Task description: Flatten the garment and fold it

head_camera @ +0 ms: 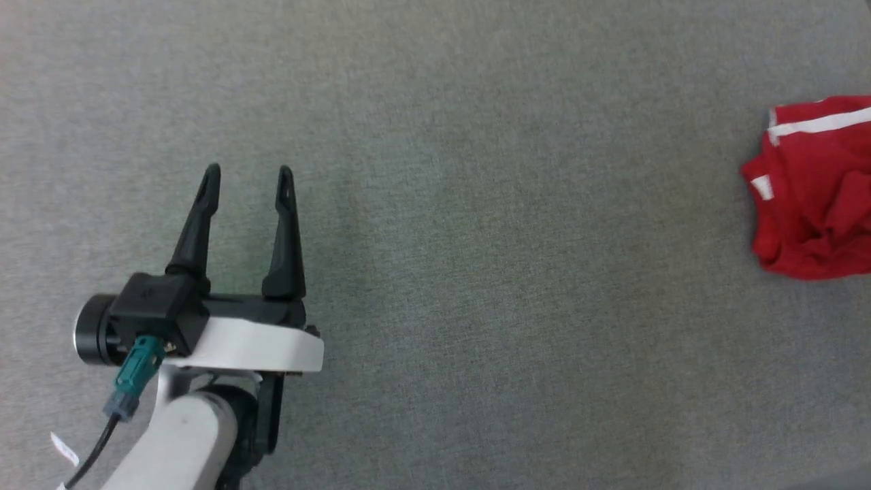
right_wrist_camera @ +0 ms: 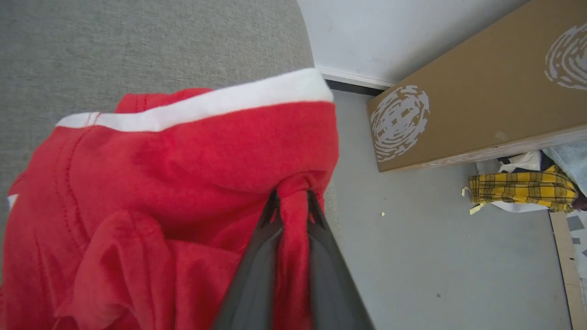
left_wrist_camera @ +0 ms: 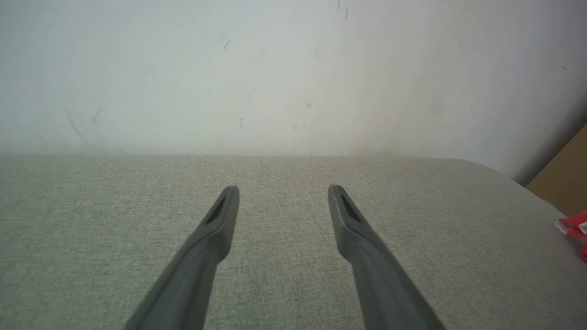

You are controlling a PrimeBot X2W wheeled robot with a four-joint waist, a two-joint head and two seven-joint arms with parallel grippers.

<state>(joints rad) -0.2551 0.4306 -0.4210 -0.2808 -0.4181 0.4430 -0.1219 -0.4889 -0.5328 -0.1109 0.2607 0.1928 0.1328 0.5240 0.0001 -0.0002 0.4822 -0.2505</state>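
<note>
Grey surface (head_camera: 476,272) bears bunched garment (head_camera: 816,197), axis unclear.

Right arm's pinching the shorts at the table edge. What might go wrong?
The right gripper fingers hold only a narrow fold of the garment; a pull may slip it free.
The garment is bunched at the table edge; it might slide to the floor.
The left gripper is open and far off, so flattening may just drag the heap.

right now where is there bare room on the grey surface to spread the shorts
Bare: the wide stretch of grey surface between the open left claw and the red shorts, and ahead of that claw up to the wall. Crowded: the right edge, where the shorts bunch, gripped by the right claw.
</note>
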